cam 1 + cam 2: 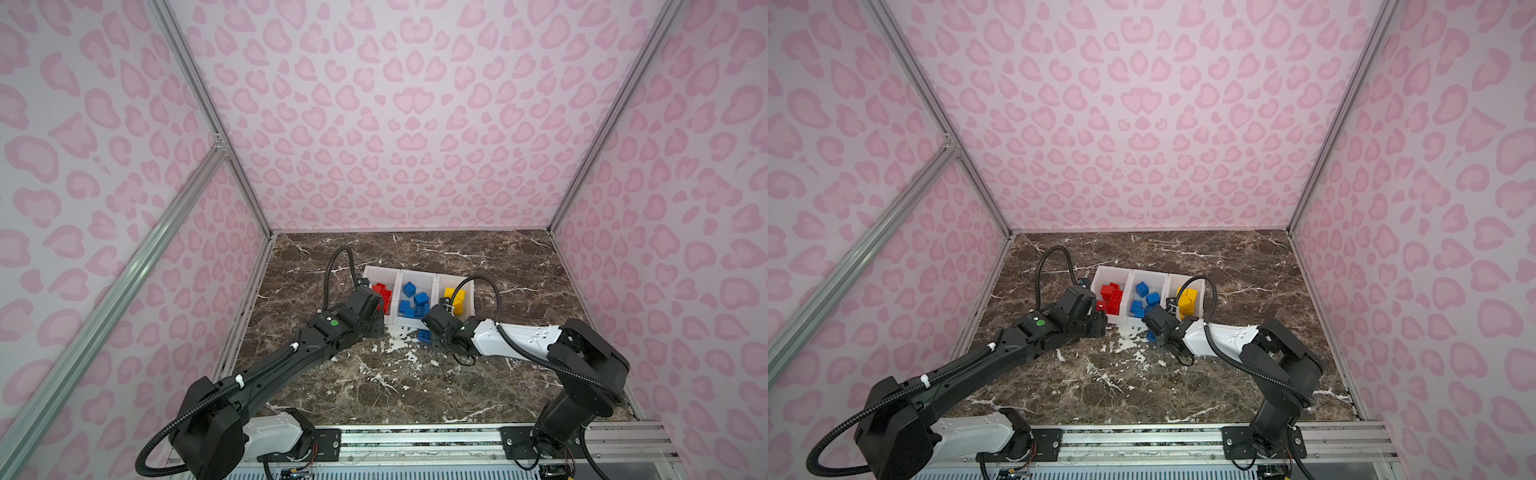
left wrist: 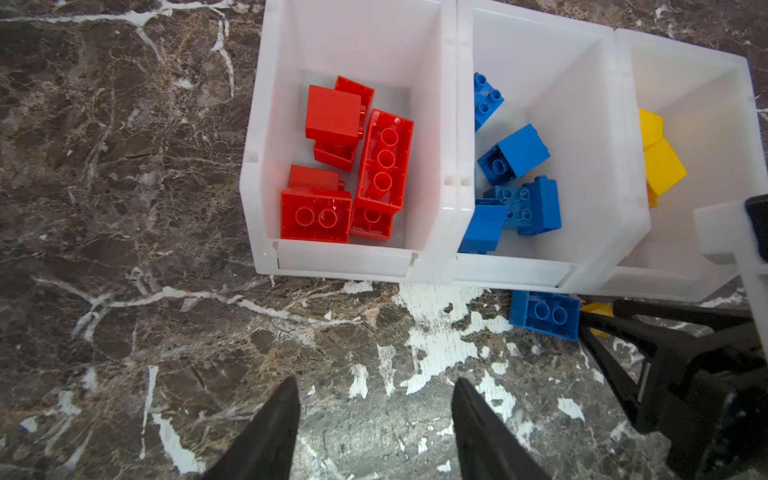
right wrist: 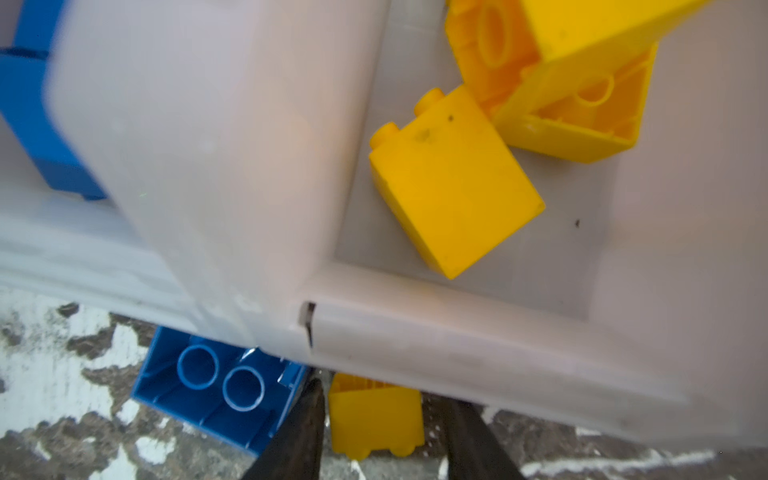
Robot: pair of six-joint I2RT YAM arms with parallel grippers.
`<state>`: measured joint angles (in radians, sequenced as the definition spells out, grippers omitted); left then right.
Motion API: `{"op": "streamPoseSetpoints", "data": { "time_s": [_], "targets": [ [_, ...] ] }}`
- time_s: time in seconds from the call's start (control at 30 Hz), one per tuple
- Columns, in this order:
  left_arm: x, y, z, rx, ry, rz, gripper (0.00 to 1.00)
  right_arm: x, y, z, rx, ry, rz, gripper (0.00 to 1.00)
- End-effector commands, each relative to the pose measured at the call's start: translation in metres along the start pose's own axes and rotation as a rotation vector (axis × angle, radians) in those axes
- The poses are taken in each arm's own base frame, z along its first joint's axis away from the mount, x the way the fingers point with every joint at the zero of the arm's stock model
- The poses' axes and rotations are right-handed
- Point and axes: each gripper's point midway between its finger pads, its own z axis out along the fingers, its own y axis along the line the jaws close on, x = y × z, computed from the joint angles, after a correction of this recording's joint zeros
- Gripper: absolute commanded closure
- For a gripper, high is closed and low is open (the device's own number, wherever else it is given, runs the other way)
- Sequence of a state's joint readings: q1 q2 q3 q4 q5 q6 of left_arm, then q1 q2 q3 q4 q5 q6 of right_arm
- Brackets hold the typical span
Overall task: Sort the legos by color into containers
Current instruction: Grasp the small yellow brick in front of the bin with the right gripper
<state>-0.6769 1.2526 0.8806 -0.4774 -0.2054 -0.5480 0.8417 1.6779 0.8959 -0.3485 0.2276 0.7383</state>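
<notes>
In both top views the three joined white bins sit at centre frame on the marble tabletop — red bricks in the left bin, blue bricks in the middle one, yellow bricks in the right. A loose blue brick lies just below their front edge, between the left arm and the right arm. Bare marble runs wide toward the lower frame and the right.

Left wrist view: the left gripper hangs released, its fingers apart over bare marble, short of the bins' front wall.

Right wrist view: the right gripper straddles a loose yellow brick that lies hard against the bins' front wall, with the loose blue brick just beside one finger — I cannot tell whether the gripper is clenched on it.
</notes>
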Motion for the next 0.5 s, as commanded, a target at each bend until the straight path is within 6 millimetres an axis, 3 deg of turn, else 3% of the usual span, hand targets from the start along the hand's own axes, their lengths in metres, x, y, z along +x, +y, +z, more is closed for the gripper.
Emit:
{"op": "streamPoseSetpoints", "data": {
  "time_s": [0.0, 0.2, 0.47],
  "targets": [
    [0.0015, 0.0005, -0.0002, 0.000, 0.002, -0.003, 0.39, -0.0012, 0.0017, 0.0021, -0.001, -0.005, -0.004, 0.59],
    [0.0018, 0.0005, -0.0012, 0.002, 0.001, -0.005, 0.39, -0.0007, 0.0013, 0.0017, -0.004, -0.006, -0.003, 0.66],
    [0.0019, 0.0008, -0.0015, 0.001, 0.002, -0.006, 0.39, 0.0001, 0.0013, -0.0052, -0.004, -0.009, -0.004, 0.68]
  ]
}}
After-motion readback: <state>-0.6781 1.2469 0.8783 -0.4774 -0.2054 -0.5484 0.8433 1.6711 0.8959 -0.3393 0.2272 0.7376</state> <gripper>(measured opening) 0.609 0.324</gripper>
